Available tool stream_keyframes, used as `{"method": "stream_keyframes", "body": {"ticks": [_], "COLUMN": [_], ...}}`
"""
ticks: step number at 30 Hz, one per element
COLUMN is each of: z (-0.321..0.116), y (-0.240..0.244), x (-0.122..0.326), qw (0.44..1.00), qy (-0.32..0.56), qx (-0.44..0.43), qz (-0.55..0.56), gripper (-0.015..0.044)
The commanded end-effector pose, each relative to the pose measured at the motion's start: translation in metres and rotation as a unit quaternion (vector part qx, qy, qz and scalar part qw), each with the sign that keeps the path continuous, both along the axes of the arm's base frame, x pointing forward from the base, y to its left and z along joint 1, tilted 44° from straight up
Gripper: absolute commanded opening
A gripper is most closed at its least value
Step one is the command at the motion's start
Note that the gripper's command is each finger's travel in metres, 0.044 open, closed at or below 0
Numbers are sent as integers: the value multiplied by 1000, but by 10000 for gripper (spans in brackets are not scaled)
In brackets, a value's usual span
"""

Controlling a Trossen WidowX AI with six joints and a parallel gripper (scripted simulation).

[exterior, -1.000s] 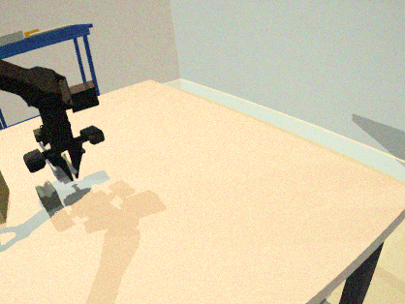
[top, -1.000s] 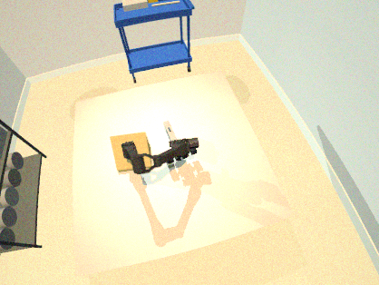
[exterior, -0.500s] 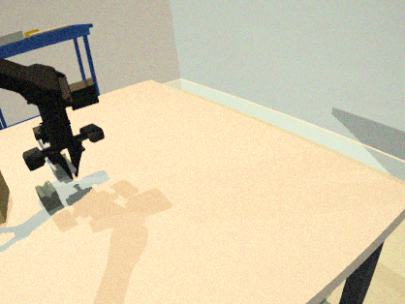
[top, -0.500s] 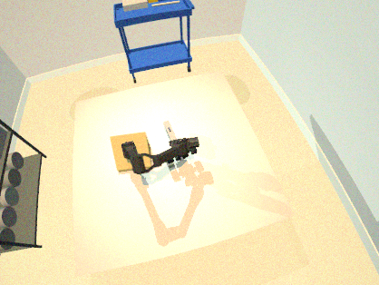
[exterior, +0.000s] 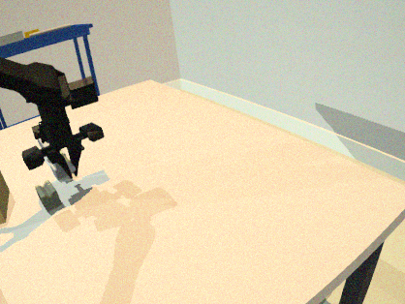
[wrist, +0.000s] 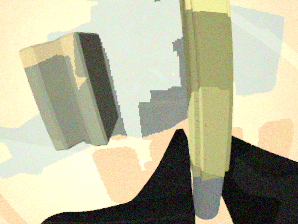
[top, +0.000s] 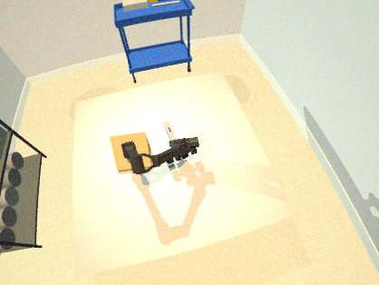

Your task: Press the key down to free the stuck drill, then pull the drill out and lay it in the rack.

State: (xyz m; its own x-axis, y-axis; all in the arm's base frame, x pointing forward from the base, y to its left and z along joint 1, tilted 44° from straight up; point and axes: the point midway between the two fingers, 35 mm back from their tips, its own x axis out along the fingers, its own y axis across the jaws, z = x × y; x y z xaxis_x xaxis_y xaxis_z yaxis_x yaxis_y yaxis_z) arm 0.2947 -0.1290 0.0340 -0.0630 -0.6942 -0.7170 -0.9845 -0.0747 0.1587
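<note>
Olive in colour, a long narrow piece (wrist: 210, 100) with a grey lower end stands between the fingers of my end effector (top: 181, 150) (exterior: 74, 175) (wrist: 192, 133), nearly closed and gripping it. Wrist view: upper end of the piece cut off by the frame; I cannot tell whether it is the key or the drill. Exterior view: dark fingertips over the table (top: 181, 100) (exterior: 242, 194), some greyish shapes behind them, too covered to sort out. Ridged grey-green block (exterior: 49, 197) (wrist: 65, 95) noted near the fingertips, apart from the held piece; its role as the rack is unconfirmed. Top view: a pale strip (top: 169, 130) with a small dark mark shows past the arm (top: 138, 164) (exterior: 41, 82), its near end lost behind the dark links; mark too small to read. Tan box (top: 142, 141) (exterior: 2, 198) under the arm, cut to a sliver at the left edge of the exterior view. Blue cart (top: 160, 56) (exterior: 48, 41) beyond the table, clipped at the top of my top view.
</note>
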Motion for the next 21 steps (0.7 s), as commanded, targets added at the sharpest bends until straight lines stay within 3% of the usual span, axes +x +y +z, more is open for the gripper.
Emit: {"method": "stream_keyframes", "body": {"ticks": [1,21], "z": [3,12], "y": [-1,-9], "x": [-6,-41], "qw": [1000,1000], "qy": [-3,-2], "qx": [-2,-2], "qz": [0,0], "gripper": [0,0]}}
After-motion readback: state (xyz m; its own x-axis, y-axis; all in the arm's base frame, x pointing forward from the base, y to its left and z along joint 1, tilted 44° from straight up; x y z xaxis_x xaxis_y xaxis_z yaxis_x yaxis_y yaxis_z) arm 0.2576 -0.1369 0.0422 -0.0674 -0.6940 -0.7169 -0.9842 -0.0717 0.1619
